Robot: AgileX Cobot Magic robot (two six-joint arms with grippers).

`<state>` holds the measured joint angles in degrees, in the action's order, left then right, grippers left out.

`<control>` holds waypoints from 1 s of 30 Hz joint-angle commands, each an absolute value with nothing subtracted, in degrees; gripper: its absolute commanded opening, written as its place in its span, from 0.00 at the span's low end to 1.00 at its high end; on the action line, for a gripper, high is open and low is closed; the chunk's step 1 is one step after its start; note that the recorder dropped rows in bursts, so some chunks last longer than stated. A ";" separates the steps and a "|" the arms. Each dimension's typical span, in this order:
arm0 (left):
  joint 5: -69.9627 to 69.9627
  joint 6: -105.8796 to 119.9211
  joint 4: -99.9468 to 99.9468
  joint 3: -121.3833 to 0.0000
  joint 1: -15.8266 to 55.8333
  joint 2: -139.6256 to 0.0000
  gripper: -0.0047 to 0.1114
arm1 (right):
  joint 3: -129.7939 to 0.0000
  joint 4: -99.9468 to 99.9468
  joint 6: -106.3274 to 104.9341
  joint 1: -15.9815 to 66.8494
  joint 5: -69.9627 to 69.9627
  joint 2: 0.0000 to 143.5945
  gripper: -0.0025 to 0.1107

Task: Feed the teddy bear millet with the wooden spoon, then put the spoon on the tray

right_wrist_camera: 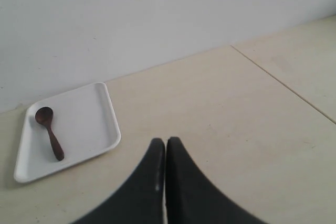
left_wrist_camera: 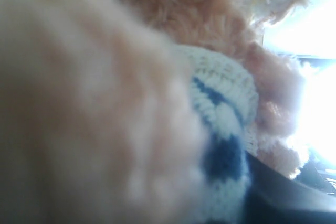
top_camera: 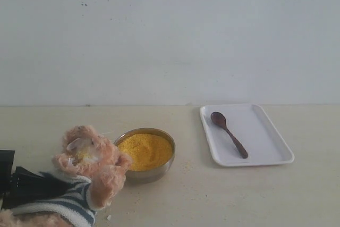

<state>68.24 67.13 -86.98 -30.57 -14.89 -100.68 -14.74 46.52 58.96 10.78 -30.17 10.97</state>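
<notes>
The teddy bear (top_camera: 90, 163) leans at the front left beside the metal bowl (top_camera: 159, 172) heaped with millet (top_camera: 144, 150); a few yellow grains cling to its face. My left gripper (top_camera: 45, 187) is black and closed around its striped body. In the left wrist view the bear's fur and shirt (left_wrist_camera: 220, 108) fill the picture, with one dark finger (left_wrist_camera: 294, 200) at the edge. The wooden spoon (top_camera: 229, 133) lies on the white tray (top_camera: 271, 136), also seen from the right wrist as spoon (right_wrist_camera: 50, 132) and tray (right_wrist_camera: 89, 124). My right gripper (right_wrist_camera: 166, 142) is shut and empty, off to the tray's side.
A pale wall runs along the back of the beige table. A few stray millet grains lie on the table near the bowl. A thin seam (right_wrist_camera: 283, 85) crosses the tabletop beyond my right gripper.
</notes>
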 commanded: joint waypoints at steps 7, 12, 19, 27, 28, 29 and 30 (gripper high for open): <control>69.96 66.88 -87.06 -30.56 -14.81 -100.32 0.07 | -15.06 46.87 58.47 -0.65 -29.01 0.00 0.02; 69.96 66.88 -87.26 -30.56 -14.81 -100.32 0.07 | -15.16 46.87 58.47 -1.67 -28.68 0.00 0.02; 69.96 66.88 -87.42 -30.56 -14.81 -100.32 0.07 | -15.16 44.15 59.60 -1.67 -18.20 0.00 0.02; 69.96 66.88 -88.40 -30.56 -14.81 -100.32 0.07 | -14.67 54.06 35.98 -1.67 -1.08 2.14 0.02; 69.96 66.88 -88.40 -30.56 -14.81 -100.32 0.07 | -14.67 54.75 33.99 -1.67 1.83 2.75 0.02; 69.96 66.88 -88.28 -30.56 -14.81 -100.32 0.07 | -14.67 54.46 33.85 -1.67 4.59 3.05 0.02; 69.96 66.88 -88.28 -30.56 -14.81 -100.32 0.07 | -14.67 54.43 33.85 -1.67 6.55 3.19 0.02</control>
<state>68.37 67.13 -87.29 -30.57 -14.89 -100.68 -14.74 52.18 38.19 -1.29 -0.88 2.24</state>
